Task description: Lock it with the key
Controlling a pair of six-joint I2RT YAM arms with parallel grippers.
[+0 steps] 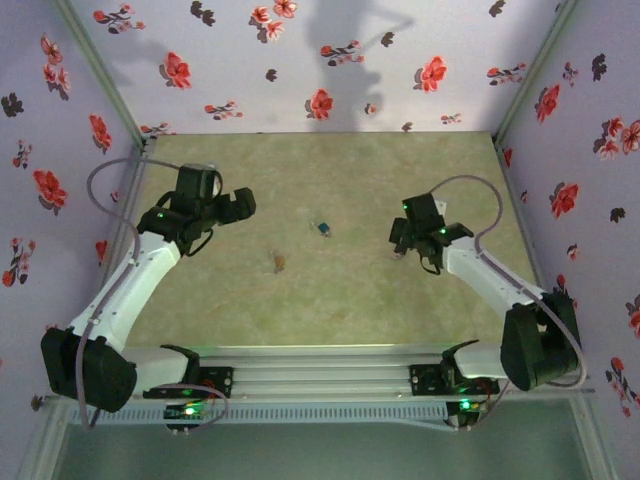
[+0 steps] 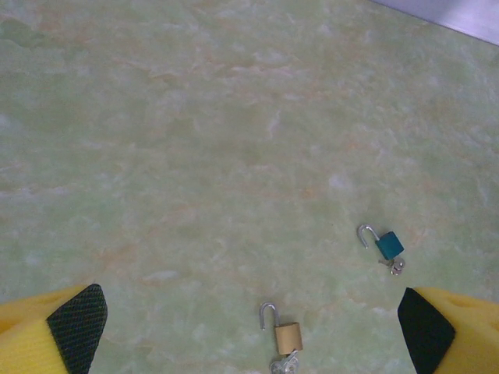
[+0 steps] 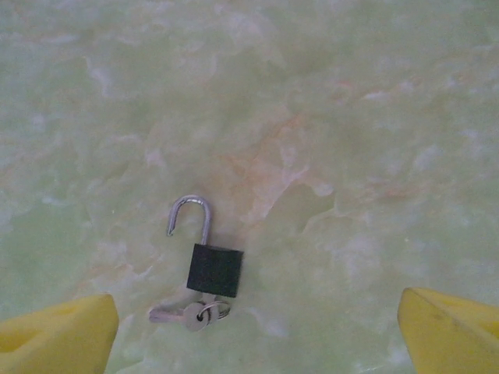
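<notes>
**While the left gripper [image 2: 253, 327] and the right gripper [image 3: 253, 333] hang wide, three padlocks lie with shackles sprung**

Where the right wrist camera looks down, we note the black padlock [image 3: 214, 269] at lower centre-left of the frame. It lies flat on the green marbled table [image 3: 366, 117], its shackle [image 3: 191, 212] lifted out with the free end on the left. Its key ring [image 3: 189, 315] lies just under the body; we cannot tell whether a key sits in the keyhole. The right gripper's yellow fingers [image 3: 58, 335] stand in the two lower corners, far apart, clear of the lock on both sides and holding nothing.

In the left wrist view we log the tan padlock [image 2: 288, 336] at bottom centre, shackle up and open, with its keys [image 2: 284, 364] at the lower edge of the frame. The blue padlock [image 2: 389, 245] lies right of it and higher, apart from it, shackle open toward the upper left and a small key [image 2: 397, 266] at its lower right. The left gripper's black pads [image 2: 78, 327] sit in the lower corners, spread wide and empty.

In the top view, the blue and tan padlocks lie near mid-frame, between the two arms.
</notes>
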